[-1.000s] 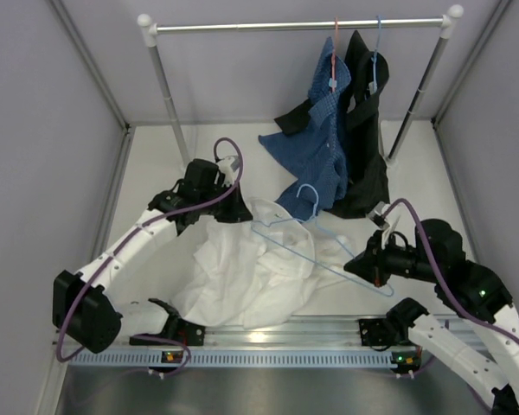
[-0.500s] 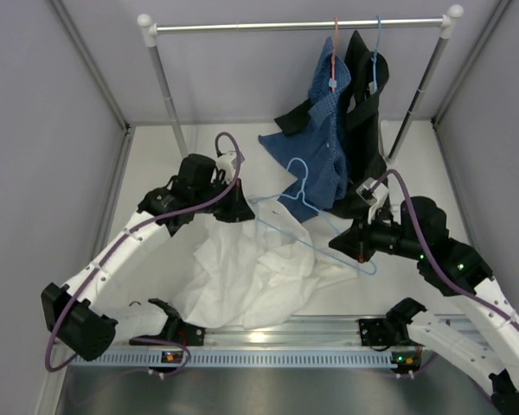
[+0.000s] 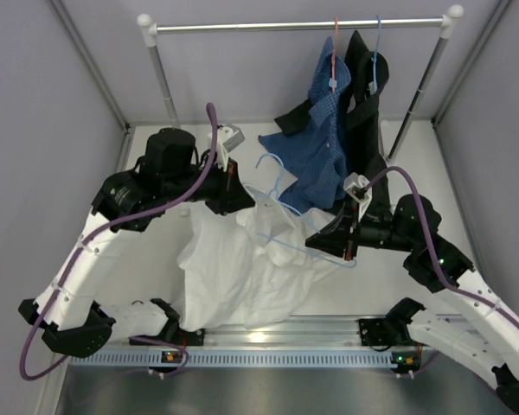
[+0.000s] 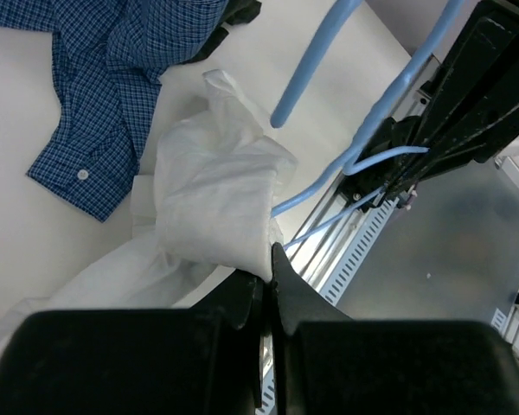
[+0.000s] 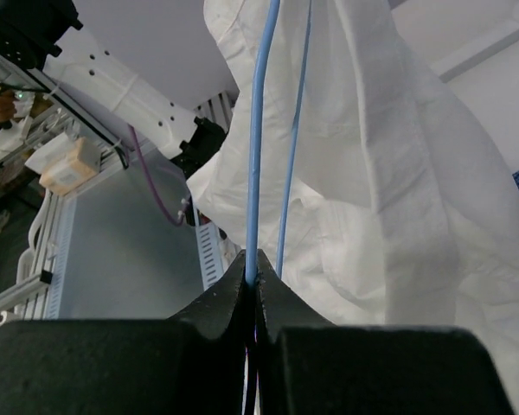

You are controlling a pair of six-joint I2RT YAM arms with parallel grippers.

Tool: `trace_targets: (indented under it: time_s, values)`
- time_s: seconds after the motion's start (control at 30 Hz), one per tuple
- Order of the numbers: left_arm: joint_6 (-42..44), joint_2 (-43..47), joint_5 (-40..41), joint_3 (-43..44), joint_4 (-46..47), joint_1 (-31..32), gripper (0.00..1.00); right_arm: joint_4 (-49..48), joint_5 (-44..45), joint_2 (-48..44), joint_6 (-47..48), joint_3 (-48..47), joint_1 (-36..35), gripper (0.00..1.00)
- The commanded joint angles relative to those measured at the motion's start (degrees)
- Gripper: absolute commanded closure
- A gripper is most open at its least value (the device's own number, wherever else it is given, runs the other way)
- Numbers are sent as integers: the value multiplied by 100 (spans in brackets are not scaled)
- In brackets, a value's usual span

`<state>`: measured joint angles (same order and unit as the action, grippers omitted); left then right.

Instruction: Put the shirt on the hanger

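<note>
Both arms arch inward. Left fingers [image 4: 242, 298] pinch bunched cloth of the white shirt [image 3: 225, 277], right fingers [image 5: 229, 298] clamp the light-blue hanger [image 4: 314, 60]. The shirt droops crumpled onto the worktop [image 3: 372, 290].

Left wrist view: the hanger [image 4: 313, 56] hook bend leaves the frame at the top edge, above the shirt [image 4: 212, 199]. The blue checked shirt [image 4: 112, 78] beside the shirt is cropped by the top and side edges. Right wrist view: both hanger wires and the shirt run off the top edge, and small objects [image 5: 65, 164] beyond the shirt are too blurred to identify. Top view: hanger wire is lost under a shirt fold. Shirt collar and buttons not resolvable. The left hand [image 3: 238, 199] fingertips at the shirt's far edge are masked by its own wrist.
</note>
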<state>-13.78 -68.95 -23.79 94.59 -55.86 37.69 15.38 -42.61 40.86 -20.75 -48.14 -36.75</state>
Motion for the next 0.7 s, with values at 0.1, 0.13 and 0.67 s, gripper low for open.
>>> trace_targets:
  time_s: [0.1, 0.13, 0.67]
  values:
    - [-37, -189, -292, 2130, -171, 168, 100, -1133, 1071, 122, 150, -792, -719, 100]
    - [-46, -346, -458, 2526, -171, 168, 100, -1151, 1062, 211, 203, -967, -867, 100]
    - [376, -58, -600, -572, 338, 475, 100, -1940, 2169, -386, 362, 937, -1695, 100]
